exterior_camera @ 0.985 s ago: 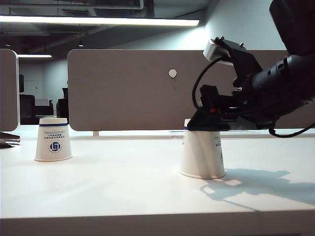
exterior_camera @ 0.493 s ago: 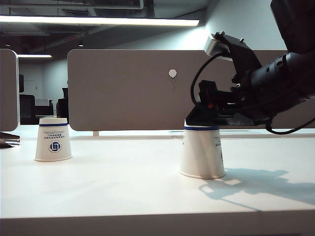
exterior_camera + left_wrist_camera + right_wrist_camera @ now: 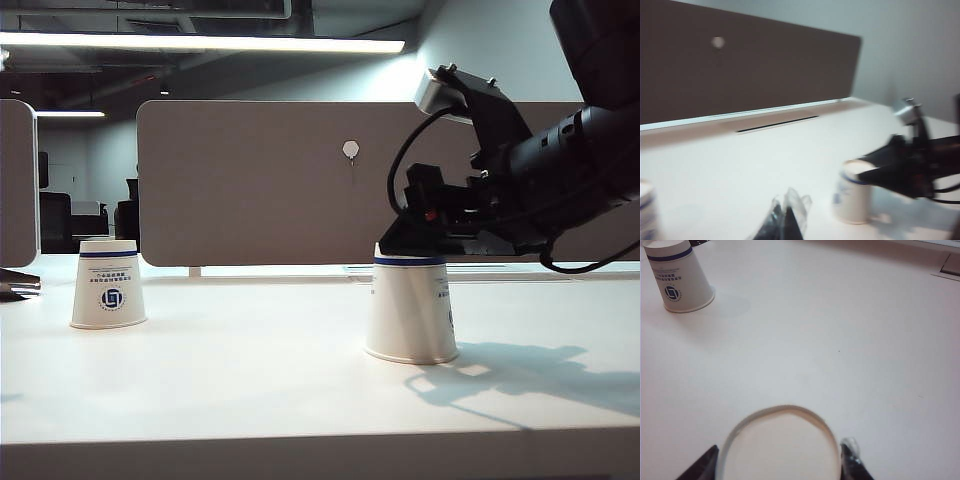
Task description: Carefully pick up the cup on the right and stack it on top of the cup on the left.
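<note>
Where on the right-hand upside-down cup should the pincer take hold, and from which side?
Grip the right cup near its upturned base, from the right side. It stands mouth down, so the narrow end is on top and the walls widen downward, which suits fingers straddling the top. The right pincer already sits there, one finger on each side. The left pincer stays back, shut, holding nothing.
</note>
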